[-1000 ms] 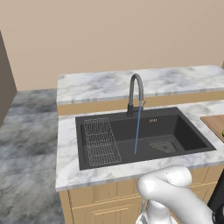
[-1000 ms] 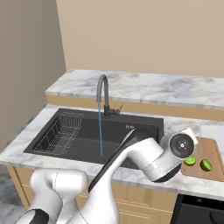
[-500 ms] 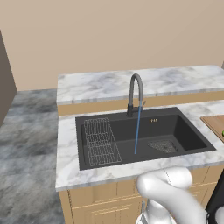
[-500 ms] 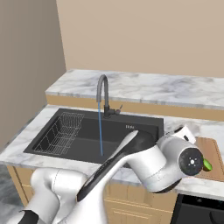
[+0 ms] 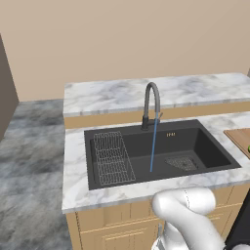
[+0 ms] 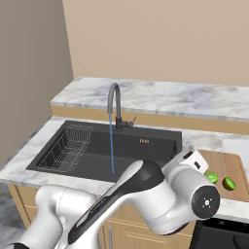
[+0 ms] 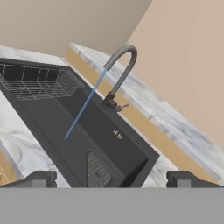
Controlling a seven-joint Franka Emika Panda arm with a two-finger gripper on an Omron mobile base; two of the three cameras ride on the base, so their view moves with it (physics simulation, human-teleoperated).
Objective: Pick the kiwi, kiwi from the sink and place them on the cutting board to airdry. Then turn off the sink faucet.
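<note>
Both limes point(image 6: 220, 180) lie on the cutting board point(image 6: 232, 168), so we judge the sink faucet point(image 7: 119, 76) comes next. Our claw point(image 7: 111, 179), spread wide and empty, has the faucet's lever point(image 7: 123, 106) ahead at twelve o'clock, water running.

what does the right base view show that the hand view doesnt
Right base view alone: two limes lying on the cutting board, right of the sink.
Hand view alone: the mesh drain grate in the basin floor, and the open pincer with nothing between its tips.
Both: the dark sink, wire rack, faucet with water running, and the marble counter.
</note>
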